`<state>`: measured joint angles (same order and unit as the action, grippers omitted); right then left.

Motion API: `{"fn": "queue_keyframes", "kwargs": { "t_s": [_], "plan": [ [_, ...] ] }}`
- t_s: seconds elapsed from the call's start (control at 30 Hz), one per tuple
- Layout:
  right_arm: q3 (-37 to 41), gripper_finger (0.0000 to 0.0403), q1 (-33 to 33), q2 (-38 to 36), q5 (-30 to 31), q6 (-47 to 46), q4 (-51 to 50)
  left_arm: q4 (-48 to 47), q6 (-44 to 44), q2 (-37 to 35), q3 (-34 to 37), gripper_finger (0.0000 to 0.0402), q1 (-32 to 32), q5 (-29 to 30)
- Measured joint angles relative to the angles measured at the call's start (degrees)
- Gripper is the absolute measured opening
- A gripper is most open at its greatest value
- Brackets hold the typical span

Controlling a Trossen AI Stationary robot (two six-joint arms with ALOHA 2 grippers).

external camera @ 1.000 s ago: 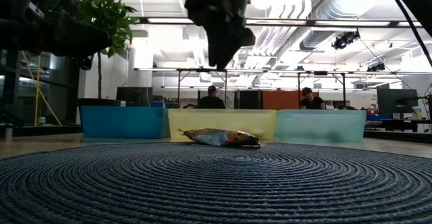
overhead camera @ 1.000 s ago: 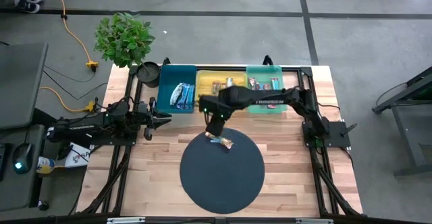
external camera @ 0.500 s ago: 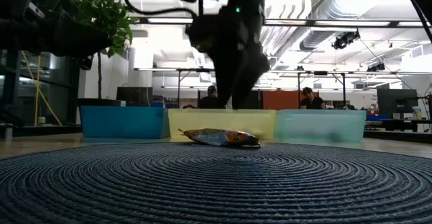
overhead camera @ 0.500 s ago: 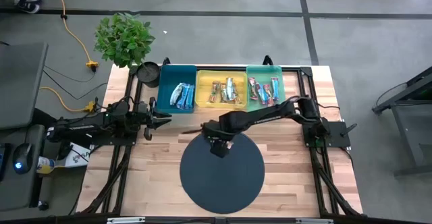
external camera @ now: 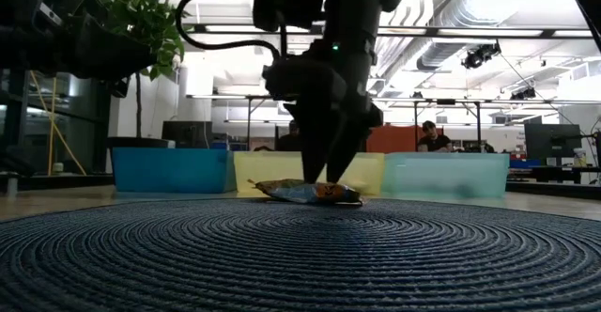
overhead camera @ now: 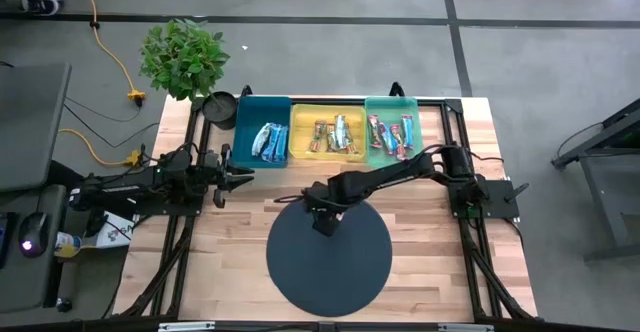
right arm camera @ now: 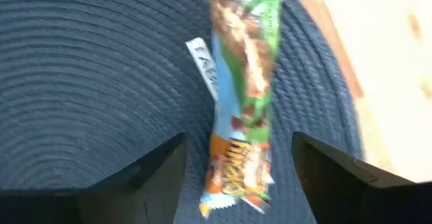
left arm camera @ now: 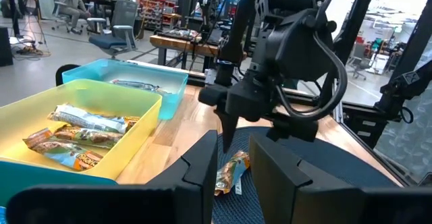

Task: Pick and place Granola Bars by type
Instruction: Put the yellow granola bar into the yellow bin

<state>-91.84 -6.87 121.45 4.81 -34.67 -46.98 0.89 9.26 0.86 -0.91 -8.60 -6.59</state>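
One granola bar [right arm camera: 244, 109] in a green, orange and pale blue wrapper lies flat on the far edge of the round dark mat [overhead camera: 330, 267]. In the low view the bar [external camera: 308, 192] rests on the mat right below my right gripper [external camera: 326, 180]. That gripper points down and is open, one finger on either side of the bar's middle. I cannot tell whether the fingertips touch it. In the high view my right gripper [overhead camera: 325, 215] hides the bar. My left gripper [overhead camera: 243, 175] waits level at the table's left, slightly open and holding nothing.
Along the far edge stand a teal bin [overhead camera: 262, 107], a yellow bin [overhead camera: 327, 109] and a green bin [overhead camera: 392, 105], each holding bars. A potted plant [overhead camera: 182, 57] stands at the far left corner. Bare wood lies on both sides of the mat.
My right gripper has come down and toward the table's near edge, from in front of the bins to just over the bar on the mat. Its fingers have spread wider on the way. The bar has stayed where it lay.
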Motion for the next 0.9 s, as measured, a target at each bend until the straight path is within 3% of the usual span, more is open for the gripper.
{"fn": "queue_keyframes", "kwargs": {
  "t_s": [0.67, 0.9],
  "plan": [
    [6.41, 0.0247, -0.03, -0.22, 1.44, -5.18, 7.72, 0.02, 0.02, 0.02, 0.01, 0.0082, -0.01, 0.0],
    [6.43, 0.022, -0.01, -0.2, 1.08, -5.24, 8.3, 0.01, 0.0, 0.0, 0.01, 0.0082, -0.02, 0.0]
  ]
}}
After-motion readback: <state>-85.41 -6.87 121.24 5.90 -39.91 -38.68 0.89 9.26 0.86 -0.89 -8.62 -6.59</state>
